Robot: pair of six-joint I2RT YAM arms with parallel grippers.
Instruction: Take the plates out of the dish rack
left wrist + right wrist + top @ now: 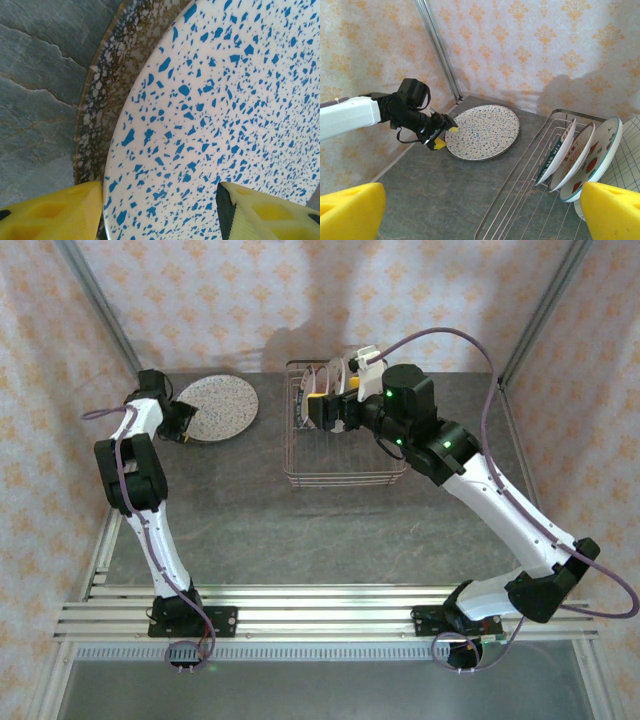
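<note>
A round white plate with blue specks and a dark mottled rim (222,408) (225,100) (482,131) lies flat on the table at the back left. My left gripper (185,430) (160,210) (445,136) is at its near-left edge, open, with the yellow fingers spread on either side of the rim. The wire dish rack (340,475) (520,200) stands at the back centre. Three plates (559,150) (577,152) (600,150) lean upright in it, with a plaid one (632,150) behind them. My right gripper (315,408) (480,210) hangs open over the rack and holds nothing.
Patterned walls and slanted metal posts (100,310) (545,310) close in the back and sides. Bare grey slate (330,540) stretches from the rack to the aluminium rails at the near edge (320,615).
</note>
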